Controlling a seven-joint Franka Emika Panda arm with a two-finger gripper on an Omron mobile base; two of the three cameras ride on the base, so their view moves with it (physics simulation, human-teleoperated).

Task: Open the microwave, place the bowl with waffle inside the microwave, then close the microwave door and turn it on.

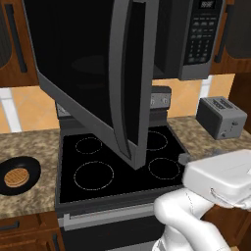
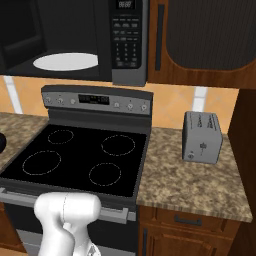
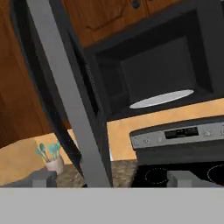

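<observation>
**Door swung wide, my gripper holds nothing**

My gripper (image 3: 111, 177) is spread as wide as it goes. There is nothing between my two fingers (image 3: 42, 177). They stand well away from the grey handle (image 3: 70, 100) and do not touch it.

The handle is a long grey bar. In my hand view it runs up and down, leaning a bit, from just above my fingers to the top edge. It sits on the microwave door (image 1: 83, 68), which is wide, dark glass with a grey frame. The door hangs open and sticks out over the stove (image 1: 115, 164).

The microwave (image 2: 75, 40) is up above the stove. It is black and grey. Inside I see the white round plate (image 2: 65, 61) lying flat. The buttons (image 2: 127, 42) are on its right side.

The bowl (image 1: 18, 175) sits on the counter (image 1: 29, 147), left of the stove. It is small, round, black and shallow. The waffle (image 1: 15, 177) lies flat in it, golden brown with little squares.

A grey toaster (image 2: 201, 137) stands on the counter to the right of the stove. A cup with blue-green spoons (image 3: 51, 158) stands near the door in my hand view.
</observation>
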